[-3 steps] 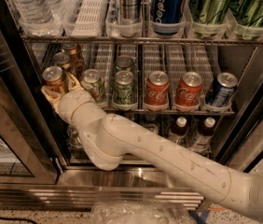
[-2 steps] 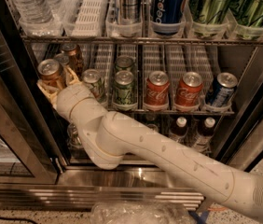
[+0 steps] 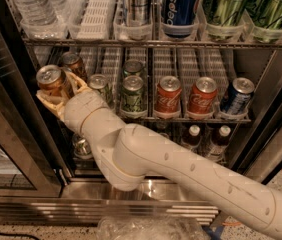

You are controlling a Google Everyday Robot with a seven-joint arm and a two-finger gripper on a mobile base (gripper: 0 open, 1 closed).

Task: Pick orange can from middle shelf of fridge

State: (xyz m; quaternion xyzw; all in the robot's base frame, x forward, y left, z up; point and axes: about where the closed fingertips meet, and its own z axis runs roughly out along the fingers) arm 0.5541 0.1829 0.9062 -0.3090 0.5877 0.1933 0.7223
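Note:
My gripper (image 3: pixel 59 90) is at the left end of the middle shelf (image 3: pixel 196 119) of the fridge (image 3: pixel 16 134), shut on an orange can (image 3: pixel 50 79). Its cream fingers (image 3: pixel 45 100) clasp the can's sides and hold it upright, at the shelf's front edge and close to the dark door frame. A second orange can (image 3: pixel 74 64) stands further back in the same lane. The arm reaches up from the lower right and hides the lower left of the shelf.
On the middle shelf stand green-and-white cans (image 3: pixel 133 93), two red Coca-Cola cans (image 3: pixel 168 97) and a blue can (image 3: pixel 236 96). The rack above holds a water bottle (image 3: pixel 31 4), a Pepsi can (image 3: pixel 179 4) and tall green cans (image 3: pixel 226 6). Small bottles (image 3: pixel 191 136) stand below.
The gripper, holding the orange can, has moved slightly up and to the left, towards the door frame. The second orange can has slid forward; the other cans have not moved.

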